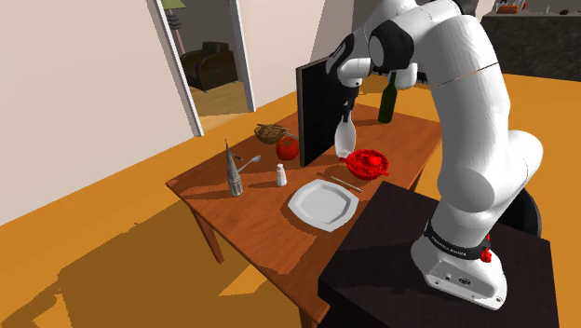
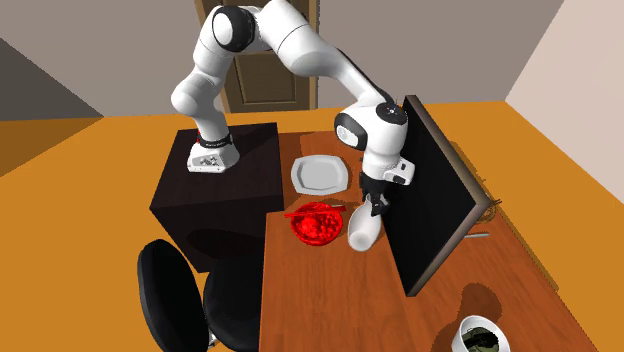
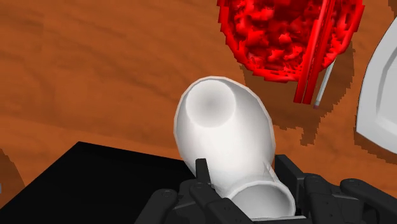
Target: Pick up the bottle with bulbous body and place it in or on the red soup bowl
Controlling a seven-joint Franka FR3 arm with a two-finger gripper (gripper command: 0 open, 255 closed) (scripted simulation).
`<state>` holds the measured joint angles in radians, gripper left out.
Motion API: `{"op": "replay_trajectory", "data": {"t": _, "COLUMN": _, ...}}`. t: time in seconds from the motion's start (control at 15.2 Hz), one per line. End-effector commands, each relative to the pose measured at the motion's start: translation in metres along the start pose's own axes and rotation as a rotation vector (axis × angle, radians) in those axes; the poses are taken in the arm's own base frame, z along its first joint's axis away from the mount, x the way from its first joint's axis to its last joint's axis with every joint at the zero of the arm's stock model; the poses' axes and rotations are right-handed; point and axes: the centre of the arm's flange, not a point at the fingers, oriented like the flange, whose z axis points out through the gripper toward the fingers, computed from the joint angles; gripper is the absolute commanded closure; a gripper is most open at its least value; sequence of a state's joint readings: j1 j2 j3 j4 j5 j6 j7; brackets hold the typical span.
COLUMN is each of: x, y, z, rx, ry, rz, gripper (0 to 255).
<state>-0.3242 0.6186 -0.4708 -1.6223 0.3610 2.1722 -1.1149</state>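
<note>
One white bottle (image 3: 222,137) with a bulbous body is gripped at its narrow neck by the black gripper (image 3: 247,194), whose two fingers are clamped on either side of the neck. The round body points down toward the brown table (image 1: 244,224). In the second exterior view the bottle (image 2: 362,230) is tilted, and whether its base touches the tabletop cannot be told. It sits just beside the red soup bowl (image 1: 367,163), between that bowl and an upright black panel (image 2: 436,205). The bowl (image 3: 280,38) has a rough, lumpy red inside, and a pair of thin red sticks (image 3: 316,57) lies across its rim. A white plate (image 1: 322,203) lies near the bowl, on the side toward the robot's black stand (image 2: 215,195).

Farther along the table in the shoulder view stand a small white shaker (image 1: 280,174), a slim grey pointed object (image 1: 233,172), a red round fruit (image 1: 288,147) and a small woven basket (image 1: 270,133). A dark green bottle (image 1: 388,101) stands behind the arm.
</note>
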Motion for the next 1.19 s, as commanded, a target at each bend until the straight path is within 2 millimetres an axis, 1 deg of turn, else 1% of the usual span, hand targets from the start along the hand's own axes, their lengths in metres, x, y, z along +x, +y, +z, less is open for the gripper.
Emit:
{"op": "replay_trajectory", "data": {"t": 0.0, "x": 0.000, "y": 0.000, "z": -0.011, "rx": 0.000, "ry": 0.000, "rz": 0.000, "gripper": 255}}
{"op": "replay_trajectory", "data": {"t": 1.12, "x": 0.003, "y": 0.000, "z": -0.101, "rx": 0.000, "ry": 0.000, "rz": 0.000, "gripper": 255}}
